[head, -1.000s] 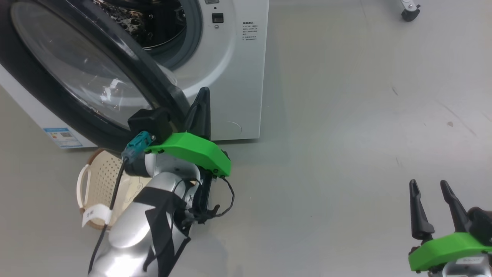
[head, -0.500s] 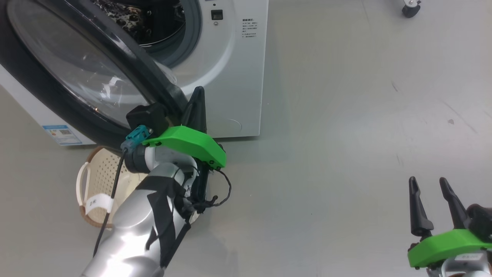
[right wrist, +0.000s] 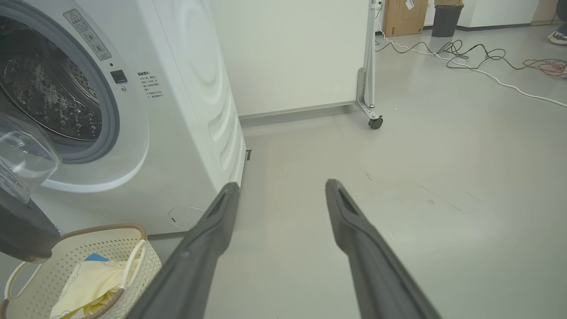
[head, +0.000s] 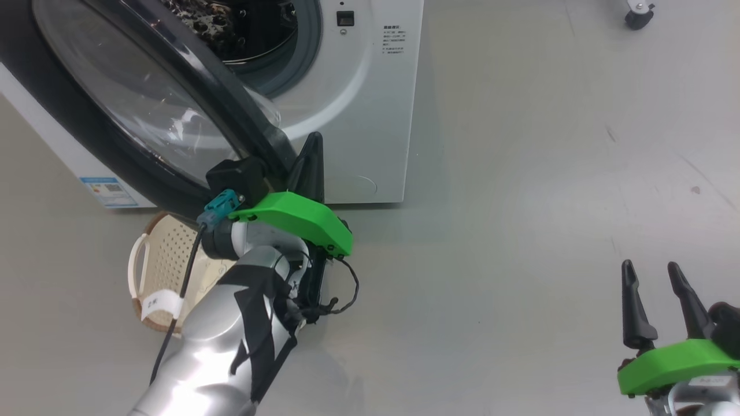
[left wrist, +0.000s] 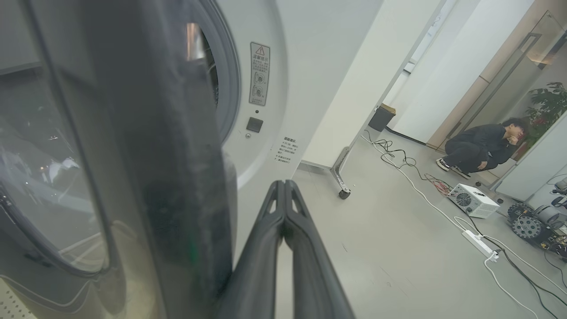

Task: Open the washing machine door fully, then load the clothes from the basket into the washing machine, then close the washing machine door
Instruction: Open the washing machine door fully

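Two claws mark the foreground. The right claw hangs over bare floor at the lower right of the head view, well apart from everything else, its two dark fingers spread wide with nothing between them. Farther in, we see the left claw pinched fully together and holding nothing, its fingers pointing up just beside the lower edge of the washing machine door, on the side that faces the cabinet; we cannot tell whether finger and black rim touch. Beneath that door, partly hidden by the silver left forearm, the basket stands on the floor close against the machine's front, and the clothes lie inside it, cream-yellow with a small blue patch. The door stands swung out, partly open, its glass bowl bulging toward the opening. Behind it rises the washing machine, with its perforated steel drum exposed. Beyond, in the left wrist view, cables trail across the floor and a person crouches by a wall.
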